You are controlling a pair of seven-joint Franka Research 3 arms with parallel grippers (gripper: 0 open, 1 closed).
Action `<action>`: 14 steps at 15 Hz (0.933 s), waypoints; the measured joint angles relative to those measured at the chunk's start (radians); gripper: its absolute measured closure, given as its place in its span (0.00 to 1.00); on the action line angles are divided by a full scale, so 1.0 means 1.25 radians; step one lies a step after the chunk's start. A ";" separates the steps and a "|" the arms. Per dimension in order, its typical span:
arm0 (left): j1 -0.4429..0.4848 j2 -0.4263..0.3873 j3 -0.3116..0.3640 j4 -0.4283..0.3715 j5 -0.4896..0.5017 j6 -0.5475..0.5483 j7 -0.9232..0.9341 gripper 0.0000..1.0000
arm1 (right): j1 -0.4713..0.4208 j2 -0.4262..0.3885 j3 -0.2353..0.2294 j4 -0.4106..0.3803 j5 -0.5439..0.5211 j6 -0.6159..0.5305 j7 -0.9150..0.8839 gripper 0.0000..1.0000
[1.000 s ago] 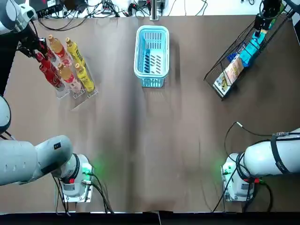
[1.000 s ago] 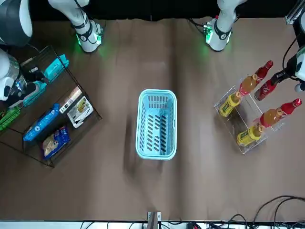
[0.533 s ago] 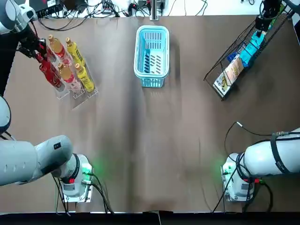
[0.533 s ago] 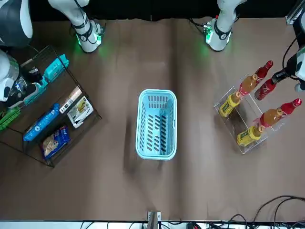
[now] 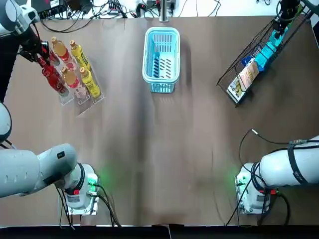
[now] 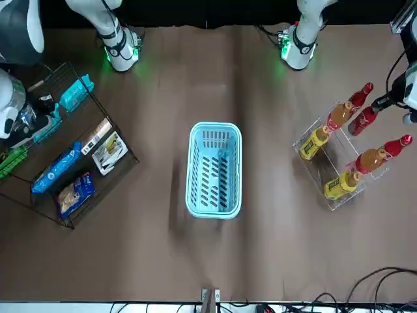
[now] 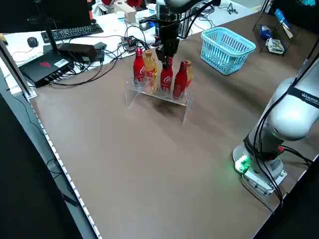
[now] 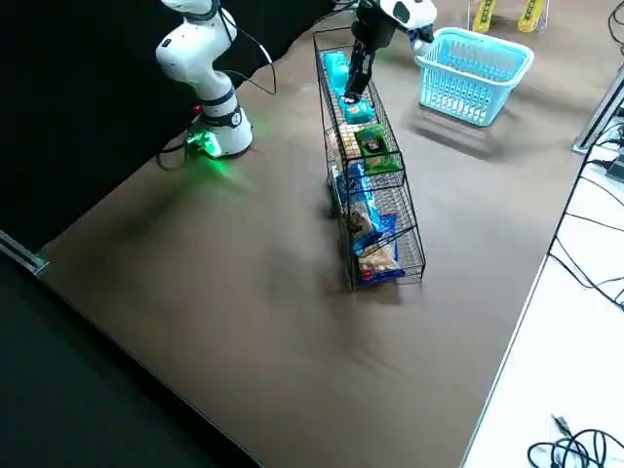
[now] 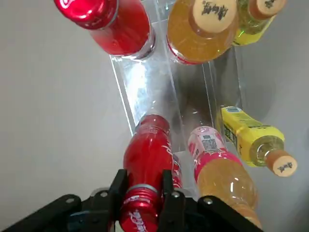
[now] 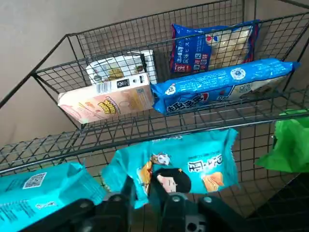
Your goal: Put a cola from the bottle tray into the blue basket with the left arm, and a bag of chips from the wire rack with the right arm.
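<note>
One brown table (image 5: 159,149), with two arms based at its near edge, both stretched to the far side. One wire rack (image 10: 48,145) at the far right corner, long and sloped. One blue basket (image 5: 161,88) at the far middle, long axis pointing away from the robot. One clear bottle tray (image 9: 145,89) at the far left.

Seven packs in the rack: two teal, one green bag (image 10: 289,145), two blue bags (image 10: 222,82), two pale packs (image 10: 111,101). Seven bottles in the tray: three red colas (image 6: 396,146), two orange drinks (image 6: 339,115), two yellow drinks (image 6: 315,141), all upright with caps up.

Left gripper (image 9: 142,186) above the tray's outer column, clenched around the neck of the middle cola (image 9: 147,154), just under the cap. Long axis vertical, cap toward the wrist, base down in the tray's channel.

Right gripper (image 10: 144,186) inside the rack, fingers pinched on one long edge of a teal bag (image 10: 193,164). Bag lying against the wire, printed face outward, long axis along the shelf row, between the second teal bag (image 10: 38,198) and the green bag.
</note>
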 joint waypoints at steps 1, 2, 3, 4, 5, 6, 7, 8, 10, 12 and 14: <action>0.000 0.001 0.000 0.023 0.000 -0.022 -0.002 0.67 | 0.000 0.000 0.000 0.000 0.000 -0.003 0.000 0.90; 0.000 0.002 0.001 0.048 0.000 -0.045 -0.004 0.67 | 0.000 0.000 0.000 0.001 0.000 -0.004 0.000 0.92; 0.000 0.002 0.001 0.078 0.000 -0.073 -0.008 0.67 | 0.000 0.000 0.000 0.002 0.000 -0.005 0.000 0.94; 0.001 0.001 0.002 0.113 0.000 -0.105 -0.013 0.67 | 0.000 0.000 0.000 0.003 0.000 -0.005 -0.001 0.94; 0.001 0.001 0.002 0.148 0.000 -0.137 -0.017 0.67 | 0.000 0.000 0.000 0.004 0.000 -0.005 -0.001 0.94; 0.001 0.001 0.002 0.184 0.000 -0.166 -0.022 0.67 | 0.000 0.000 0.000 0.005 0.000 -0.005 -0.001 0.94; 0.001 0.001 0.002 0.218 0.000 -0.195 -0.034 0.67 | 0.000 0.000 0.000 0.008 0.000 -0.005 -0.001 0.94; 0.001 0.001 0.001 0.250 0.000 -0.221 -0.053 0.67 | -0.001 0.000 -0.001 0.012 0.000 -0.004 -0.001 0.94; -0.008 0.001 -0.008 0.289 -0.008 -0.258 -0.112 0.67 | -0.002 0.000 -0.003 0.022 0.000 -0.007 -0.001 0.94; -0.038 0.007 -0.040 0.297 -0.020 -0.269 -0.188 0.67 | -0.003 0.000 -0.004 0.042 0.000 -0.025 -0.001 0.94; -0.077 0.031 -0.089 0.297 -0.049 -0.270 -0.261 0.67 | -0.003 0.000 -0.004 0.062 0.001 -0.038 -0.001 0.94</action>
